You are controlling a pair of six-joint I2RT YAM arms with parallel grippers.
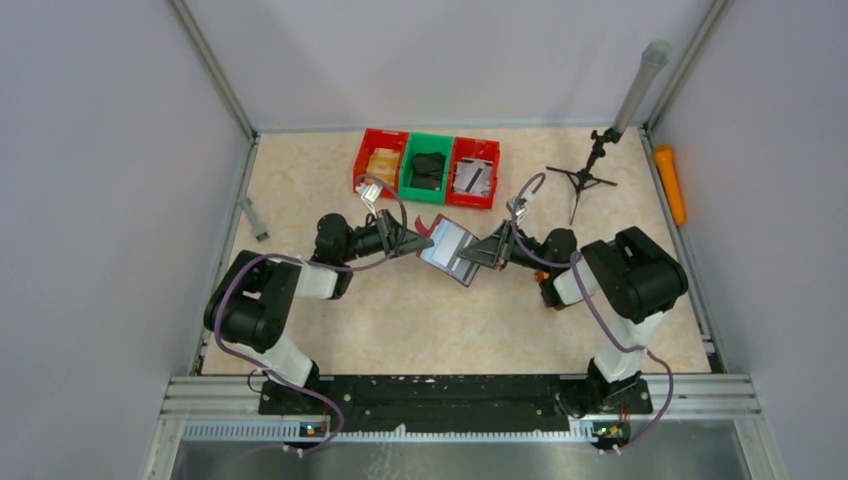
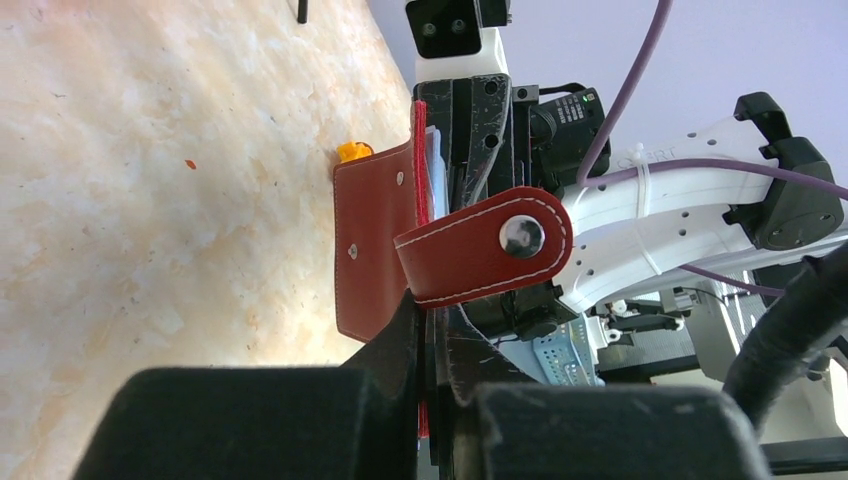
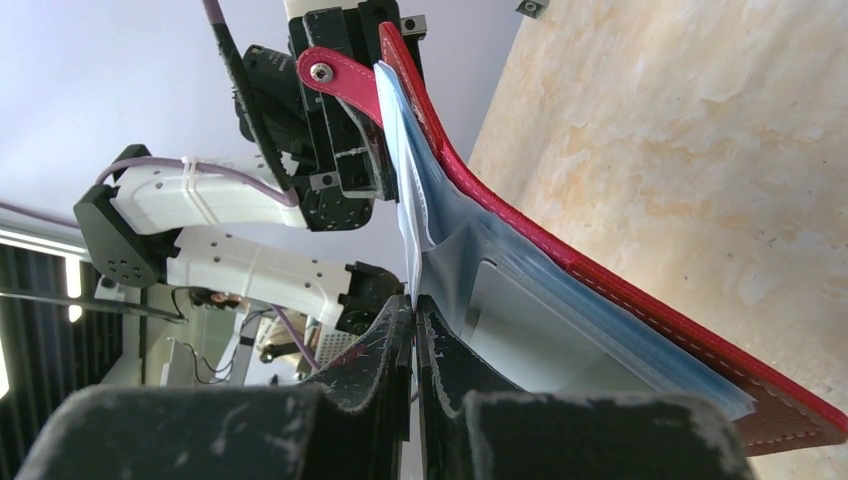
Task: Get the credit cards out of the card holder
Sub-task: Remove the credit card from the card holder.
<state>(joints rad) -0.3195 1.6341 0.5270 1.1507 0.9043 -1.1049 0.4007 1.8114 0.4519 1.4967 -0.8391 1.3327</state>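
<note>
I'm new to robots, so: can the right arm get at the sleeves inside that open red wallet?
Likely yes: the card holder is held wide open, and the right fingers look closed on one sleeve, nothing blocking.

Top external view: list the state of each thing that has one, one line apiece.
card holder: open, held in the air between both claws.
clasp strap: unsnapped, hanging free.
left claw: shut on the card holder's outer side.
right claw: shut on the card holder's inner side.
bins: each holding items.
</note>
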